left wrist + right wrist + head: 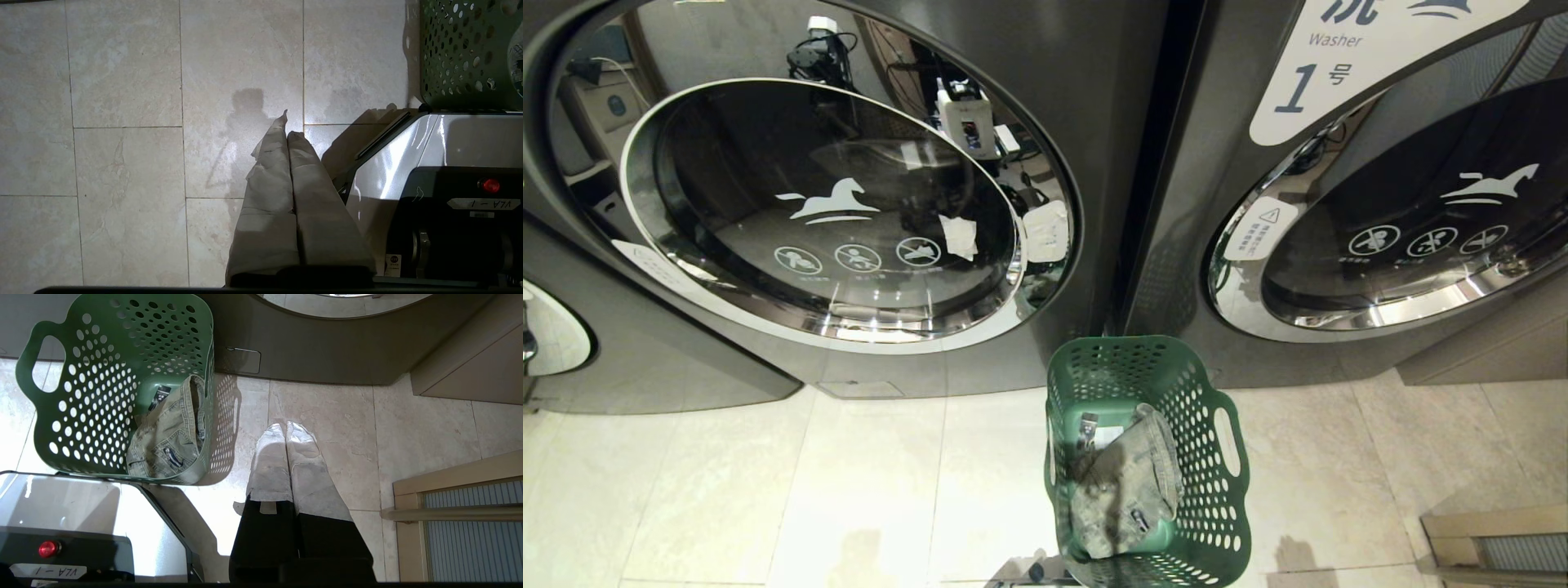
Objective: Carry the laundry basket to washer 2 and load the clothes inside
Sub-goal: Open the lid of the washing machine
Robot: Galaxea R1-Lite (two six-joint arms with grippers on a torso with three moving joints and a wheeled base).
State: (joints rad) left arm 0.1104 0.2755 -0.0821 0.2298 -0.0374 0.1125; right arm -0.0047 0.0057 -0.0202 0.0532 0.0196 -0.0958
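Note:
The green perforated laundry basket (pixel 1217 490) stands on the tiled floor between two washers, just ahead of my base. Grey-green denim clothes (pixel 1127 482) lie crumpled inside it. A washer (pixel 825 212) with its round glass door closed fills the upper left; no number shows on it. The washer (pixel 1405 220) on the right is marked "Washer 1". Neither gripper appears in the head view. My left gripper (pixel 287 124) is shut and empty over bare tiles, with the basket (pixel 449 49) off to one side. My right gripper (pixel 286 426) is shut and empty over the floor beside the basket (pixel 102 396) and clothes (pixel 171 437).
My silver and black base (pixel 429 155) sits right behind the basket. A beige framed panel (pixel 1494 539) stands on the floor at the lower right. Part of another washer door (pixel 547 335) shows at the far left.

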